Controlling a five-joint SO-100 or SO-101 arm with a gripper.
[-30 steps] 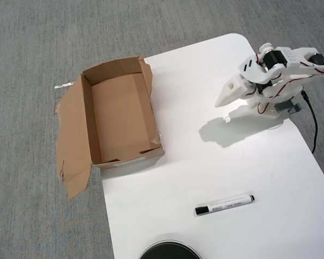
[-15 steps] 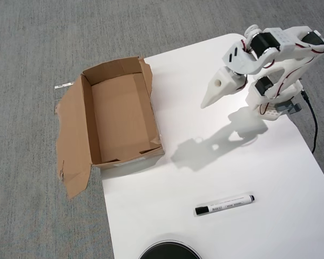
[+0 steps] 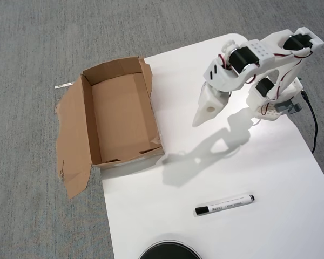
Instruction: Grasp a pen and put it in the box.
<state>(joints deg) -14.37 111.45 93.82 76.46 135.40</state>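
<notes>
My end effector (image 3: pixel 197 122) hangs above the white tabletop (image 3: pixel 259 172), tip pointing down toward the lower left of the overhead view; its fingers look pressed together into one narrow point, holding nothing. The pen (image 3: pixel 224 204) lies flat on the tabletop well below my end effector in the picture and slightly to its right, black cap end to the left. The box (image 3: pixel 88 121) sits to my end effector's left, open and empty, one flap sticking out over the grey carpet (image 3: pixel 32 54).
</notes>
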